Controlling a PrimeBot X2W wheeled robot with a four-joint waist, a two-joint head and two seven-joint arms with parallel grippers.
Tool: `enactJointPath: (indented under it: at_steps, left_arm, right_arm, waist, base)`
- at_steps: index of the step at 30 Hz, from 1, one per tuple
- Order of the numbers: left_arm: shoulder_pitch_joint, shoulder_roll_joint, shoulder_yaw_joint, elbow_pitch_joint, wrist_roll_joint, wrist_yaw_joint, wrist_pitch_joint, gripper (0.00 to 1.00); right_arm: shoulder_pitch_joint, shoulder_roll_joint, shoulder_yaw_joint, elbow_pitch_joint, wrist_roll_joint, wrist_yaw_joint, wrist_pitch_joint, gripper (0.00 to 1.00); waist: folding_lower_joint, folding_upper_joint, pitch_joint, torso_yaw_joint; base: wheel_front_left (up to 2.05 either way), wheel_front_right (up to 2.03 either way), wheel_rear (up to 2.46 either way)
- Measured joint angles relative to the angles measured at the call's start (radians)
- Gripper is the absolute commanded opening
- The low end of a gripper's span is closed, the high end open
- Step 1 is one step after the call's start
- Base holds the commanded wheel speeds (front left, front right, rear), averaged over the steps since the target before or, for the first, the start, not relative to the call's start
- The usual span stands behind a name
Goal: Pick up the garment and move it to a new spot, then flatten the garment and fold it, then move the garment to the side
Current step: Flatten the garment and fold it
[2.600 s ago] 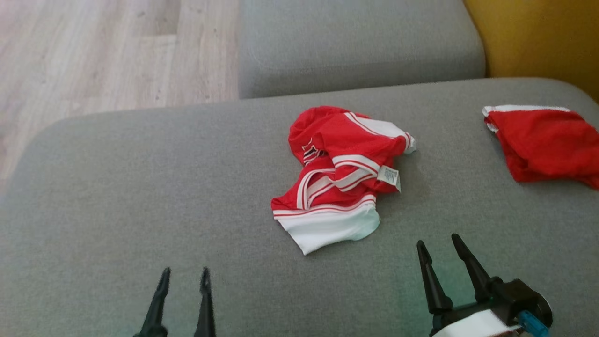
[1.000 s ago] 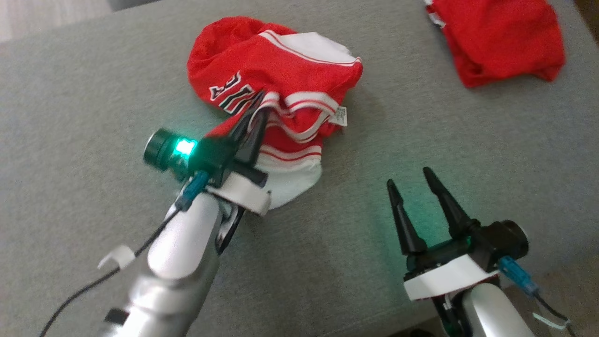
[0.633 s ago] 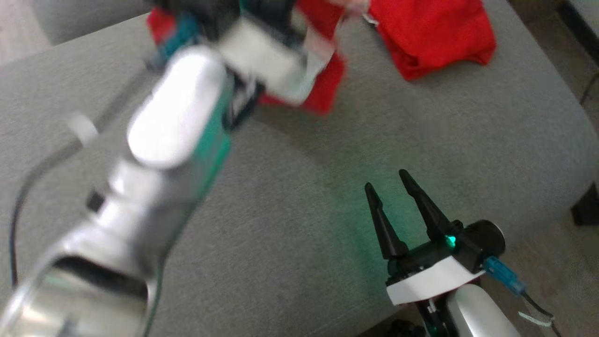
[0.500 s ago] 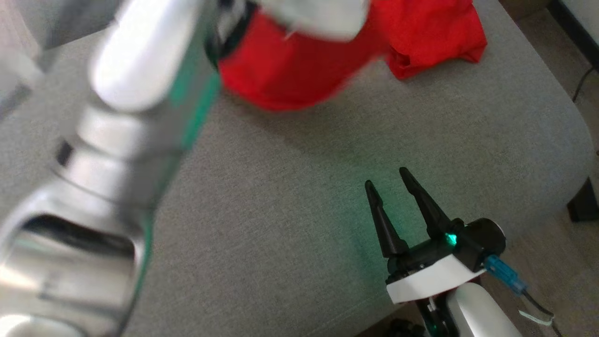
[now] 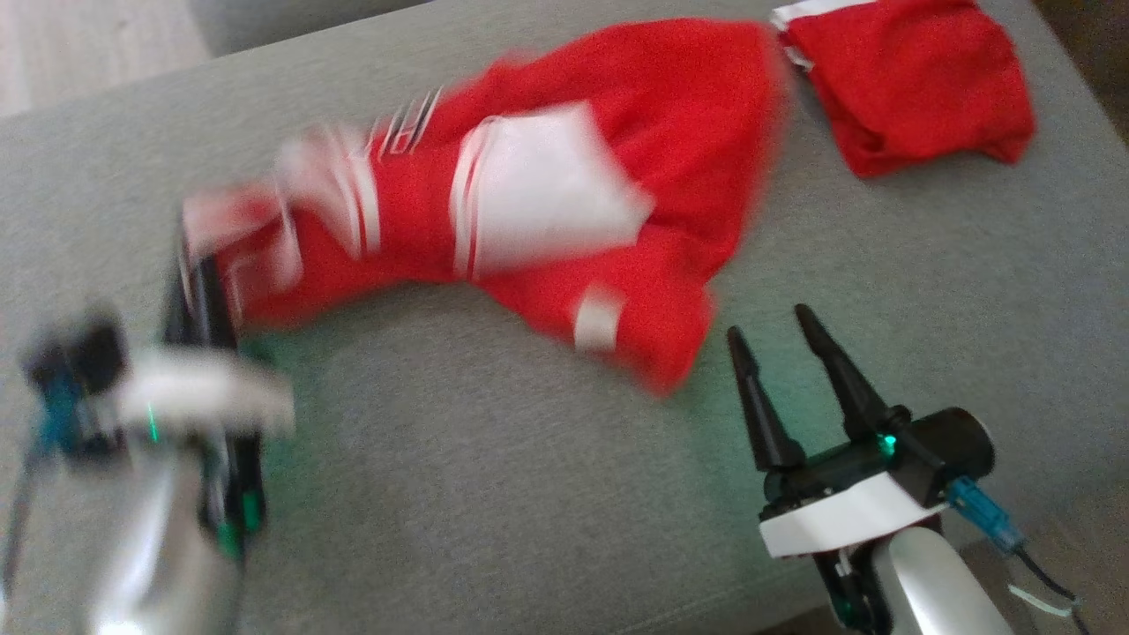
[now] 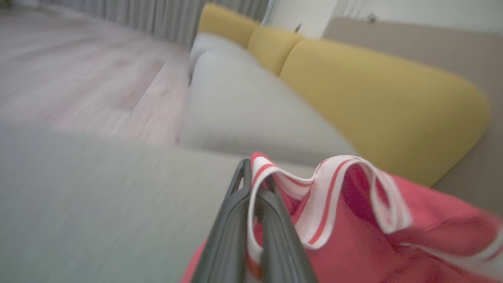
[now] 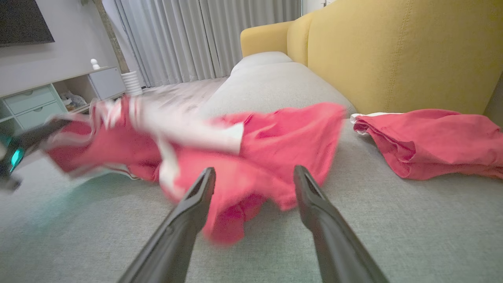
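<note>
Far left first: the left gripper (image 5: 196,287) sits low over the grey fabric sofa cushion (image 5: 494,494), smeared with blur. The left wrist view settles it, though: its two dark fingers (image 6: 235,220) are pinched tight on the white-and-red striped trim of the red mesh jersey with white panels (image 5: 547,203). Holding by an edge band makes sense, since the trim is firmer than the mesh and lets the body trail out behind.

And trail it does. The jersey stretches from that pinch at the left across to the middle of the cushion, its far side reaching toward the back. It is blurred too, so I can't say how much of it rests on the fabric. This looks like the carry to a new spot; flattening and folding are not yet done.

On to the right, where the right gripper (image 5: 769,323) waits near the front edge. Its jaws are spread wide and hold nothing, with the jersey's near hem just beyond the tips. It is well placed, I'd say, to take a second corner.

Far right, a second crumpled red garment with a white edge (image 5: 917,79) lies apart and untouched.
</note>
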Motion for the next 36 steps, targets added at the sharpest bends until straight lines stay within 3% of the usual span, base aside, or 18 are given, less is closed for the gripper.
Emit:
enactJointPath:
  at_steps: [3, 7, 8, 9, 12, 15, 19, 24, 27, 36]
  left_arm:
    - [0.184, -0.018, 0.015, 0.0, -0.028, -0.001, -0.027, 0.0]
    - [0.239, -0.048, 0.038, -0.02, -0.029, -0.001, -0.046, 0.0]
    - [0.239, -0.056, 0.045, -0.027, -0.024, 0.0, -0.05, 0.38]
    - [0.239, -0.063, 0.05, -0.039, -0.01, 0.003, -0.053, 1.0]
    - [0.255, -0.065, 0.084, -0.1, 0.088, 0.052, -0.054, 1.0]
    - [0.278, -0.057, 0.094, -0.194, 0.262, 0.106, -0.054, 1.0]
    - [0.279, -0.043, 0.016, -0.267, 0.462, 0.147, -0.061, 1.0]
    - [0.263, -0.043, -0.076, -0.251, 0.566, 0.17, -0.007, 1.0]
    - [0.198, -0.046, -0.147, -0.26, 0.607, 0.142, 0.041, 1.0]
    - [0.0, -0.064, -0.355, -0.153, 0.733, -0.006, 0.235, 1.0]
  right_arm:
    - [0.005, 0.0, -0.013, 0.001, -0.02, 0.0, 0.0, 1.0]
    - [0.02, 0.0, -0.021, 0.005, -0.038, 0.0, 0.0, 1.0]
    - [0.022, 0.0, -0.023, 0.005, -0.039, 0.0, 0.0, 1.0]
    - [0.024, 0.0, -0.025, 0.006, -0.042, 0.0, 0.0, 1.0]
    - [0.031, 0.0, -0.025, 0.007, -0.048, 0.0, 0.0, 1.0]
    - [0.038, 0.0, -0.026, 0.011, -0.048, 0.0, 0.0, 1.0]
    - [0.038, 0.0, -0.027, 0.012, -0.048, 0.0, 0.0, 1.0]
    - [0.038, 0.0, -0.031, 0.012, -0.045, 0.0, 0.0, 1.0]
    - [0.038, 0.0, -0.037, 0.007, -0.045, 0.0, 0.0, 1.0]
    - [0.035, 0.0, -0.037, -0.012, -0.022, 0.0, 0.0, 1.0]
  waist:
    - [0.0, 0.0, 0.005, 0.033]
    - [0.0, 0.0, 0.002, 0.071]
    - [0.0, 0.0, -0.001, 0.079]
    - [0.0, 0.0, -0.004, 0.086]
    - [0.0, 0.0, -0.014, 0.102]
    - [0.0, 0.0, -0.021, 0.113]
    - [-0.0001, 0.0, -0.028, 0.116]
    - [0.0, 0.0, -0.024, 0.093]
    - [0.0, 0.0, -0.014, 0.067]
    - [0.0002, 0.0, 0.045, -0.023]
  base:
    - [0.0, 0.0, 0.0]
    - [0.0, 0.0, 0.0]
    - [0.0, 0.0, 0.0]
    - [0.0, 0.0, 0.0]
    - [0.0, 0.0, 0.0]
    - [0.0, 0.0, 0.0]
    - [0.0, 0.0, 0.0]
    - [0.0, 0.0, 0.0]
    - [0.0, 0.0, 0.0]
    - [0.0, 0.0, 0.0]
